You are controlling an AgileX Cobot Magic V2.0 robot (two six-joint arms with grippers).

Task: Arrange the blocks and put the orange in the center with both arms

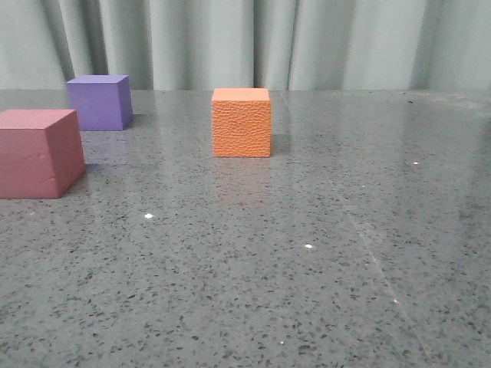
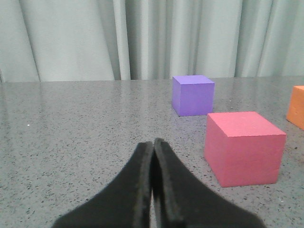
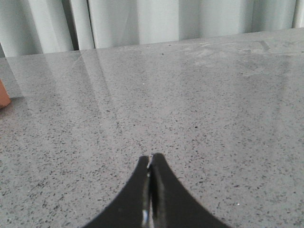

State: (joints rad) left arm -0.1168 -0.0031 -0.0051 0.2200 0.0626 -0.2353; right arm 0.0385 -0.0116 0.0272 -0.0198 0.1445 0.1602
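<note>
The orange cube (image 1: 241,123), pebbled on its face, stands near the middle of the grey speckled table (image 1: 307,268). A purple cube (image 1: 99,102) sits at the back left, and a pink-red cube (image 1: 40,152) stands nearer, at the left edge of the front view. Neither gripper shows in the front view. In the left wrist view my left gripper (image 2: 153,142) is shut and empty, with the pink-red cube (image 2: 244,147) ahead to one side, the purple cube (image 2: 193,94) beyond it and a sliver of the orange cube (image 2: 298,107). My right gripper (image 3: 150,157) is shut and empty over bare table; an orange cube corner (image 3: 3,97) shows.
Pale grey-green curtains (image 1: 245,42) hang behind the table's far edge. The table's glossy top carries small bright glints and faint reflections of the cubes.
</note>
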